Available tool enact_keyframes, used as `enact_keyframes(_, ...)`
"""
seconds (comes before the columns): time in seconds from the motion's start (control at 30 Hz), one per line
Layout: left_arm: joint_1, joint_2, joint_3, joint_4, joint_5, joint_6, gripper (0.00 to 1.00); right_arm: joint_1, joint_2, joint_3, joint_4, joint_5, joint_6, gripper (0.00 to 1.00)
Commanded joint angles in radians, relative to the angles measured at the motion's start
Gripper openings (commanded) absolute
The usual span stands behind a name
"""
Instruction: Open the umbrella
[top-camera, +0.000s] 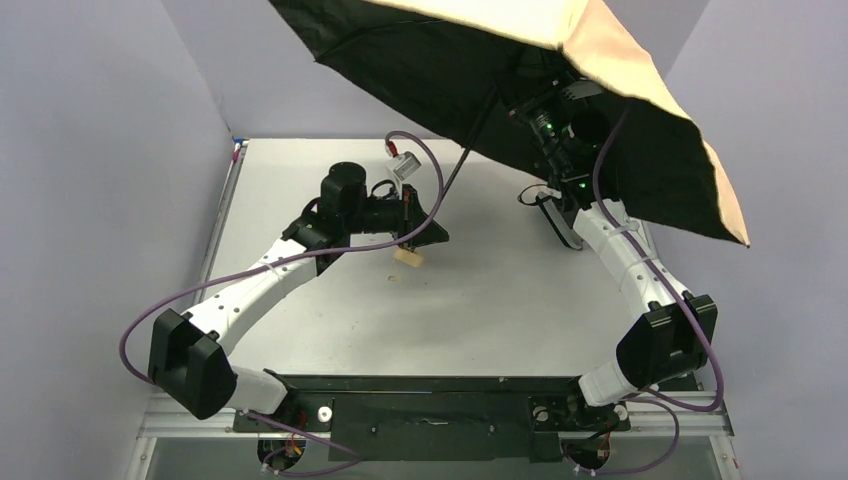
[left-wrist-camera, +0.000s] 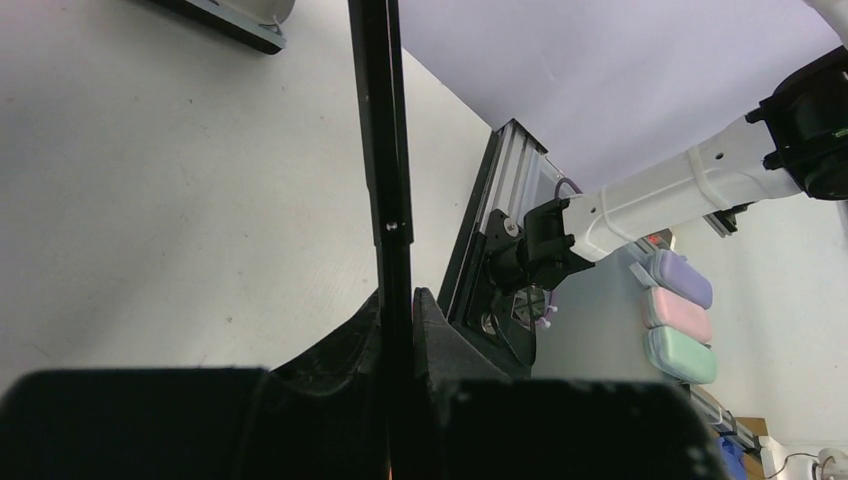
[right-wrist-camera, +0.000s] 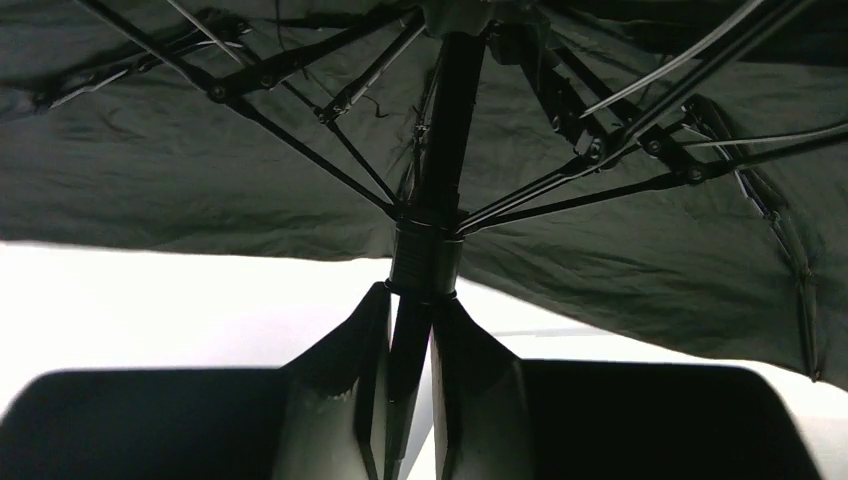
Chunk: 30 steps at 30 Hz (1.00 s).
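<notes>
Nearest in, over the middle of the white table (top-camera: 500, 300), the left gripper (top-camera: 414, 232) is clenched on the thin black metal shaft (top-camera: 465, 150) of the tan-peach folding umbrella (top-camera: 610, 50). The small tan handle (top-camera: 407, 258) pokes out just beneath its fingers. The left wrist view confirms it, with both black fingers (left-wrist-camera: 430, 330) pressed right against the shaft. From there the shaft slants up toward the table's far right corner. Up there the right gripper (right-wrist-camera: 412, 300) is closed around the shaft, one finger on each side, tips touching the black cylindrical runner (right-wrist-camera: 423, 258). Beyond it, thin black ribs (right-wrist-camera: 300, 150) fan out. The wrinkled canopy is spread wide, black underside facing down, over the table's far right.
</notes>
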Motion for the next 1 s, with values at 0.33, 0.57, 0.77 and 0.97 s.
enact_keyframes(0.33, -0.016, -0.032, -0.039, -0.156, 0.109, 0.101, 0.0, -0.13, 0.005, 0.13, 0.192, 0.241, -0.061, 0.02)
enact_keyframes(0.57, -0.001, -0.005, -0.09, -0.322, 0.097, 0.244, 0.0, -0.199, 0.03, 0.189, 0.211, 0.329, -0.083, 0.03)
enact_keyframes(0.77, -0.007, 0.068, -0.058, -0.496, 0.109, 0.388, 0.0, -0.213, 0.03, 0.182, 0.294, 0.379, -0.139, 0.01)
enact_keyframes(0.97, -0.019, 0.114, -0.046, -0.573, 0.103, 0.462, 0.0, -0.218, 0.032, 0.181, 0.334, 0.493, -0.193, 0.08)
